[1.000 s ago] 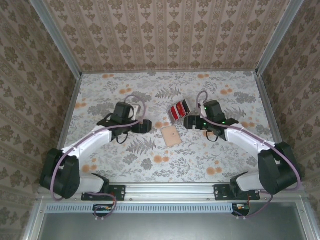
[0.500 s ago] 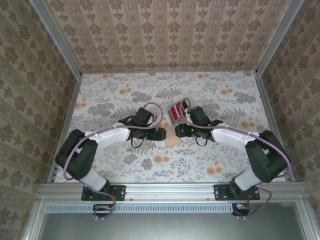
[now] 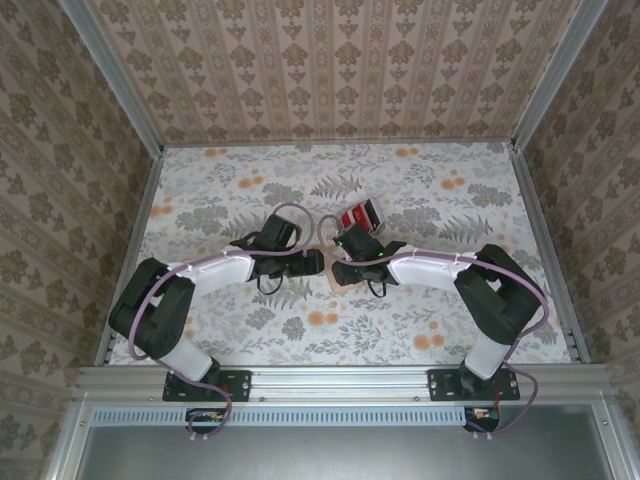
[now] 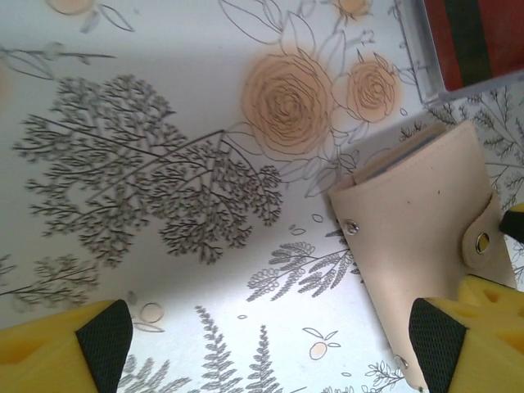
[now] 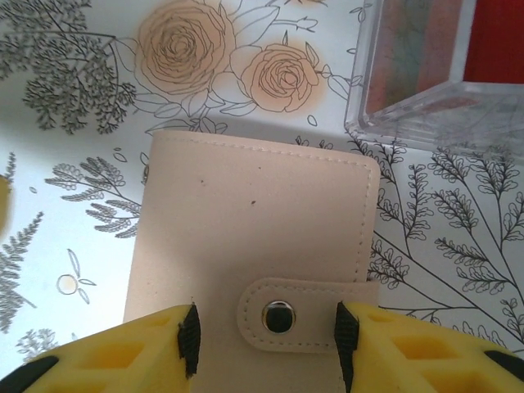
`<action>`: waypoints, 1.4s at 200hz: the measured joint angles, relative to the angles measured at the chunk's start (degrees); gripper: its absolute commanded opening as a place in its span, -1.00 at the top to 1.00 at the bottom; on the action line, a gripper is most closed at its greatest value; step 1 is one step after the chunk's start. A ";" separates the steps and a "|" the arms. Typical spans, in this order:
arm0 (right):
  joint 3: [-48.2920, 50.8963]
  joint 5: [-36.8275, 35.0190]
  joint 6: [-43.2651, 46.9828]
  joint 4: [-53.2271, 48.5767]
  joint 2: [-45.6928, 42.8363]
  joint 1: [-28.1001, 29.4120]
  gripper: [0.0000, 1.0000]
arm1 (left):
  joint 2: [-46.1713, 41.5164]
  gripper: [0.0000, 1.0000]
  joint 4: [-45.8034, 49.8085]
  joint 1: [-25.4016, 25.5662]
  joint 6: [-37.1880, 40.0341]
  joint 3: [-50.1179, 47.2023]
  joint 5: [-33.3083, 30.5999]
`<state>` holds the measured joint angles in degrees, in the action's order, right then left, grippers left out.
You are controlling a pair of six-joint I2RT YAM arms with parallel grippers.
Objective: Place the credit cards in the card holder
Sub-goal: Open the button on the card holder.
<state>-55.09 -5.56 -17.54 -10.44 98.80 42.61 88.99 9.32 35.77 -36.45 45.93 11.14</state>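
CHANGE: both arms have closed in on the flat tan-peach folding card holder [image 5: 254, 213], snapped shut beside the clear tray [image 5: 409, 106] of red plastic credit cards [image 3: 358, 216] — unsnapping likely next | RIGHT: right gripper [image 5: 266, 340] jaws narrowed, half-spread astride the snap tab, no pinch evident | LEFT: left gripper [image 4: 270, 344] jaws wide — empty, one pad at the holder's edge

Closed tan card holder [image 5: 254, 221] lies on the floral surface [image 5: 74, 205] — the right gripper [image 5: 266, 348] straddles its snap tab [image 5: 315, 299], pads [image 5: 190, 340] apart; a clear case [image 5: 409, 110] of red cards [image 5: 499, 37] sits just beyond.
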 measured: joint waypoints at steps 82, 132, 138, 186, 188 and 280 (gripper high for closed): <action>-2.62 -3.45 1.38 -1.60 2.25 0.57 0.08 | -1.62 -0.83 -1.25 -1.44 -0.02 -1.68 0.00; -3.50 -4.63 2.56 -2.21 3.37 0.94 0.39 | -1.60 -0.83 -2.12 -1.44 -0.26 -1.73 0.04; -3.56 -4.72 2.75 -2.25 3.37 0.96 0.46 | -1.60 -0.83 -2.12 -1.44 -0.39 -1.73 0.07; -3.87 -5.01 2.54 -2.32 3.26 1.16 0.77 | -0.81 -0.83 -2.14 -1.44 -1.22 -1.73 0.28; -3.87 -5.05 2.51 -2.23 3.23 1.16 0.78 | -0.79 -0.83 -2.12 -1.44 -1.29 -1.73 0.31; -0.26 0.09 0.63 -0.44 -0.42 0.07 0.88 | 0.92 -0.80 -5.22 -1.42 -3.04 -1.73 3.17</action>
<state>-55.35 -5.48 -16.91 -10.87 98.39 42.68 89.91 4.10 34.35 -39.48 44.21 14.31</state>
